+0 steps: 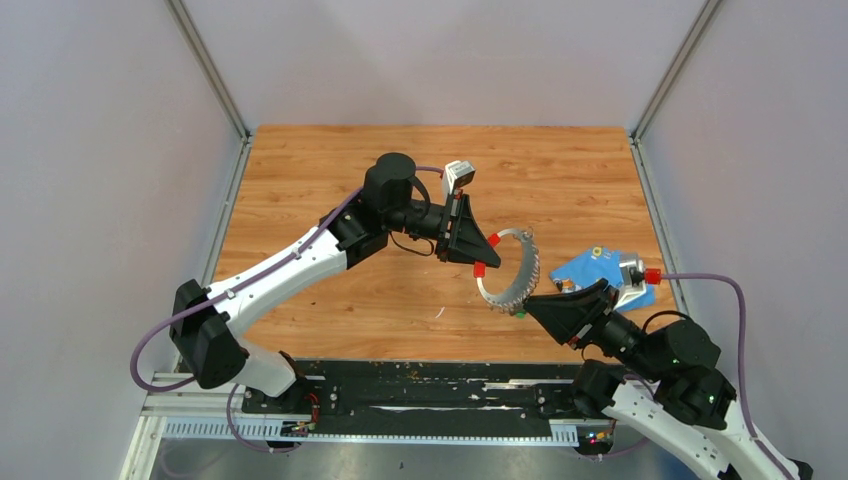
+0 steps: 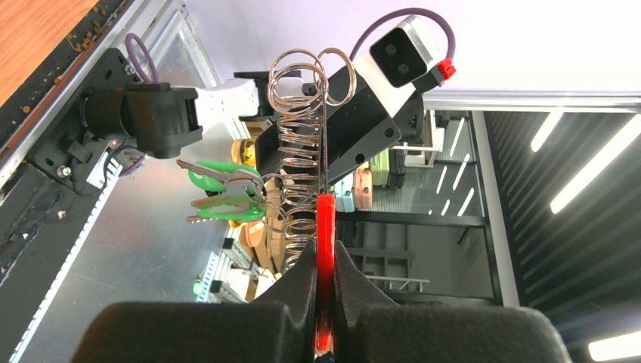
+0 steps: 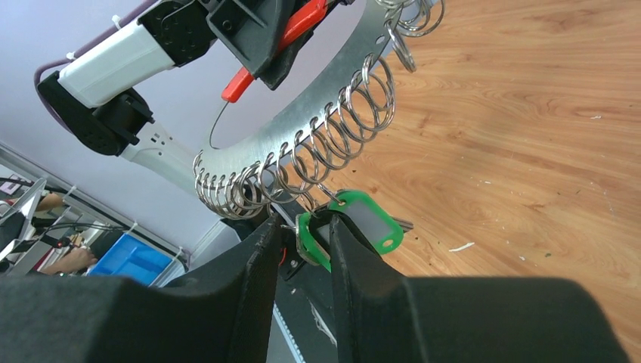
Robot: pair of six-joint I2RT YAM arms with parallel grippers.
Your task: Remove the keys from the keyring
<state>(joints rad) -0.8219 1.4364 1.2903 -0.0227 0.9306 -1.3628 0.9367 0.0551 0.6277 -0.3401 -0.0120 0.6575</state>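
The keyring is a thin silver ring with several small wire rings on its rim, held in the air over the table. My left gripper is shut on its red sleeve. Green-headed keys hang from the ring's lower arc. My right gripper is open at that arc, with one green key head between its fingers and a gap beside the left finger. A green tag with a pale window hangs just outside the right finger. In the top view the right gripper meets the ring's bottom.
A blue cloth lies on the wooden table at the right, behind my right wrist. Grey walls with metal corner posts enclose the table. A black rail runs along the near edge.
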